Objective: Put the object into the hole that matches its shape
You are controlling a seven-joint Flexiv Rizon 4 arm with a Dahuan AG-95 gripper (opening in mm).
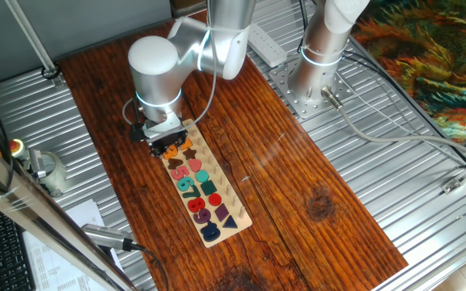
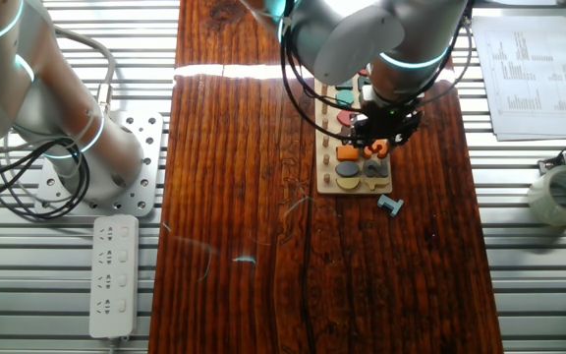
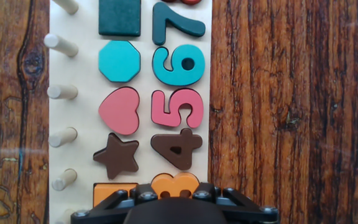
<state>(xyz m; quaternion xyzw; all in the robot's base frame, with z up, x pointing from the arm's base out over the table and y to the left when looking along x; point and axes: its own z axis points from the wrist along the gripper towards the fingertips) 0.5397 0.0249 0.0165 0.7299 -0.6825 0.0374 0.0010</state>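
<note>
In the hand view the orange 3 piece point(image 3: 174, 184) sits at the bottom edge, in line with the number column of the puzzle board point(image 3: 82, 112), just below the brown 4 point(image 3: 176, 148). My gripper point(image 3: 174, 200) is low over it. The black fingers point(image 3: 143, 190) press against both its sides and the hand hides its lower half. The 3-shaped hole is hidden under the piece and the hand. In one fixed view the gripper point(image 1: 168, 147) is at the board's point(image 1: 231, 202) far end. In the other fixed view the orange piece point(image 2: 377, 149) shows between the fingers.
A small light blue piece point(image 2: 390, 205) lies on the wooden table just off the board's end. An orange rectangle point(image 3: 112, 190) sits left of the 3. A second arm's base point(image 2: 67, 128), a power strip point(image 2: 113, 275), a tape roll point(image 2: 563, 192) and papers point(image 2: 529, 69) surround the table.
</note>
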